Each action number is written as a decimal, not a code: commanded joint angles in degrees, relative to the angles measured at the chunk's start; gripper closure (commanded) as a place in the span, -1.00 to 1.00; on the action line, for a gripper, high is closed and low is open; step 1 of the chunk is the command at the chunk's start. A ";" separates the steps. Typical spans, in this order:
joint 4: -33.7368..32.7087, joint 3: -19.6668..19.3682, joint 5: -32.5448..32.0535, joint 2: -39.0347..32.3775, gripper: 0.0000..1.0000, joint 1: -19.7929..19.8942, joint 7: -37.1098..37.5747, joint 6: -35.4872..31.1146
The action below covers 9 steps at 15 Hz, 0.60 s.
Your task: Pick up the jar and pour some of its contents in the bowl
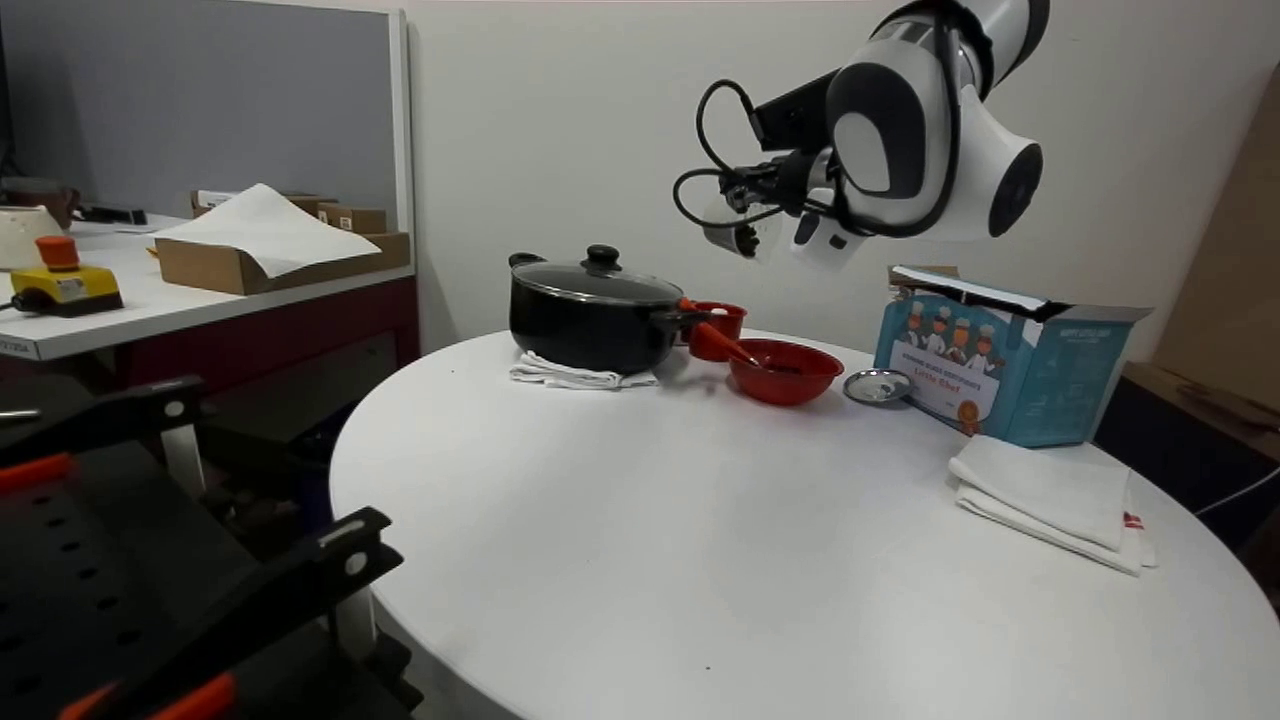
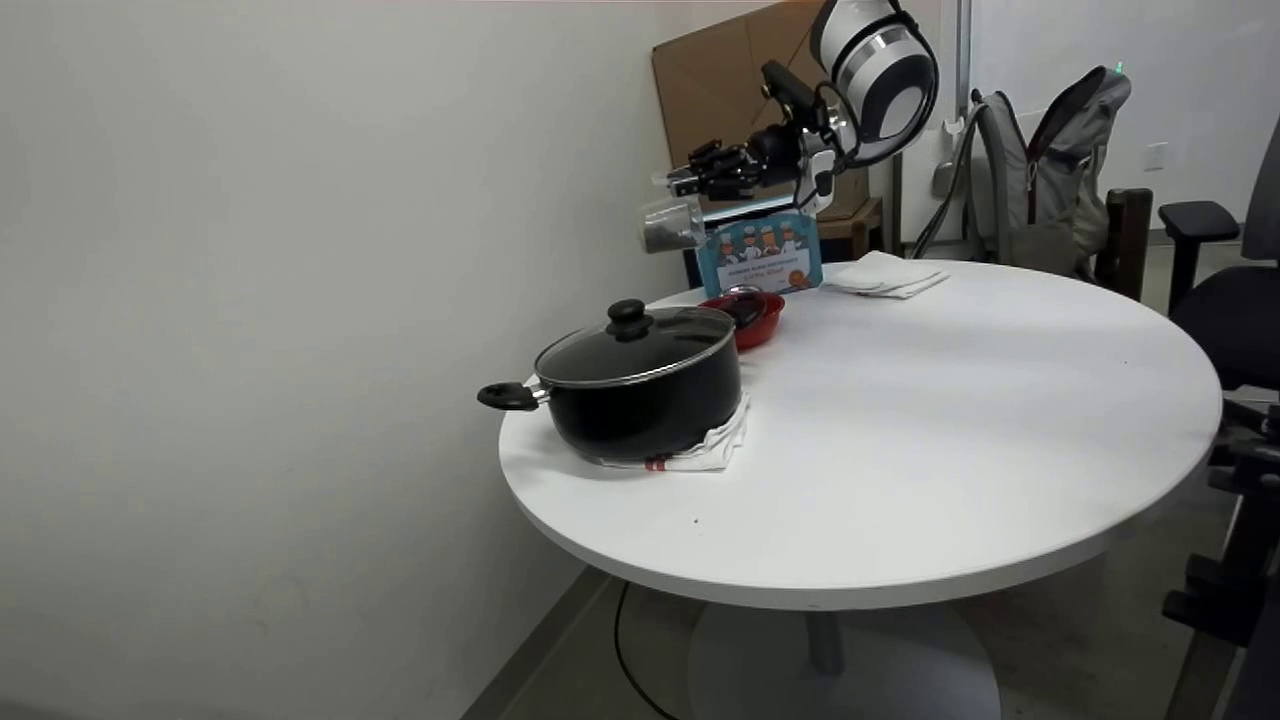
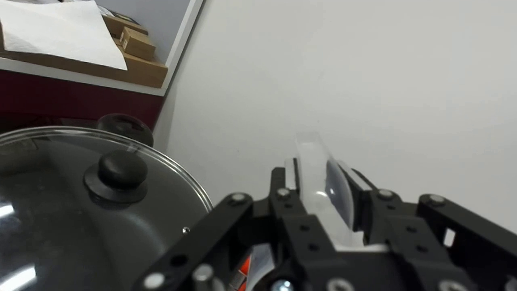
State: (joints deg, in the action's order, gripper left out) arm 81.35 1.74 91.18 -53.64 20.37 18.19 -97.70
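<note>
Jar (image 2: 672, 226), small, see-through and cylindrical with dark contents, hung tilted at the tips of a black two-fingered gripper (image 2: 682, 184) in an exterior view, beyond a round black lidded pot (image 2: 650, 408) and higher than a shallow glossy red bowl (image 2: 762, 328). In an exterior view, it hung well above a round white table (image 1: 640, 540), where the bowl stood between pot and blue printed cardboard box (image 1: 1000, 365). In the wrist view, the fingers (image 3: 278, 180), a narrow gap apart, clasped a clear part of the jar.
</note>
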 commanded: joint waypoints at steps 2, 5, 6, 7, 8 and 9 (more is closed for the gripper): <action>-1.26 -2.91 1.08 0.01 0.73 -1.48 1.72 0.53; -1.38 -3.60 1.63 -0.15 0.73 -0.72 1.53 0.82; -1.42 -3.77 1.94 -0.29 0.73 -0.54 1.48 0.82; -1.53 -3.83 2.31 -0.56 0.73 -0.42 1.45 0.93; -1.63 -3.88 2.61 -0.80 0.73 -0.36 1.45 0.93; -1.87 -3.83 2.96 -1.17 0.73 -0.33 1.45 0.94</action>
State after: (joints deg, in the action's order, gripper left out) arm 80.75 -1.54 92.14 -53.78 20.29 18.77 -97.70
